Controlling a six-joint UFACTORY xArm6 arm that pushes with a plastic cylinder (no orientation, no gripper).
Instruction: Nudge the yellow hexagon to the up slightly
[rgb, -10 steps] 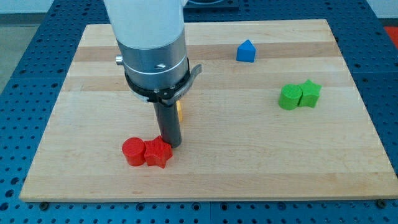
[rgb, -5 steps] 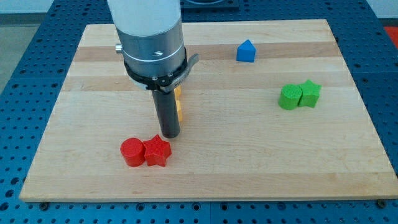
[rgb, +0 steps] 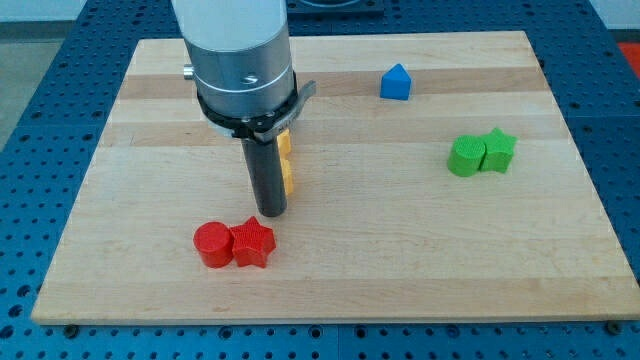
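A yellow block (rgb: 288, 176) shows as a thin strip at the right side of my rod, mostly hidden behind it; its shape cannot be made out. A second yellow sliver (rgb: 285, 142) shows just above it, under the arm's collar. My tip (rgb: 272, 212) rests on the board just below the yellow block, touching or nearly touching it. The red star (rgb: 252, 242) lies just below my tip, with a small gap between them.
A red cylinder (rgb: 212, 244) touches the red star's left side. A blue house-shaped block (rgb: 396, 82) sits at the view's upper right. A green cylinder (rgb: 465, 157) and a green star (rgb: 498, 149) touch at the right. The wooden board (rgb: 400, 250) has edges all round.
My tip has moved up the view, away from the red star it was touching. More of the yellow block now shows beside the rod, slightly higher up.
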